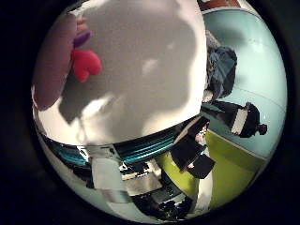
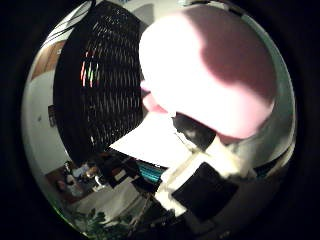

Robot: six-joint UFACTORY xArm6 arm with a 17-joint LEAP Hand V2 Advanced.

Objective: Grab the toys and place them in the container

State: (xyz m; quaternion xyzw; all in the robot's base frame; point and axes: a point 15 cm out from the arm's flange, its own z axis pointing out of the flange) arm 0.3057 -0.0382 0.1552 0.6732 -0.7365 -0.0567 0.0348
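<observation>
A soft pink plush toy (image 2: 210, 70) fills much of the right thumb side palm view, close against the palm. My hand (image 2: 215, 170) shows white and black fingers (image 2: 192, 130) curled against the toy's underside. The right little finger side palm view shows the same pink toy (image 1: 52, 61) at the edge, with a red part (image 1: 86, 64) and a bit of purple on it, held well above the white table top (image 1: 141, 84). A black mesh container (image 2: 105, 90) stands tall beside the toy in the right thumb side palm view.
The table has a teal front edge (image 1: 141, 148). Beyond it lie a green floor patch (image 1: 230, 164), a teal wall (image 1: 253, 66) and dark equipment (image 1: 220, 70). Room clutter (image 2: 90, 180) shows below the container.
</observation>
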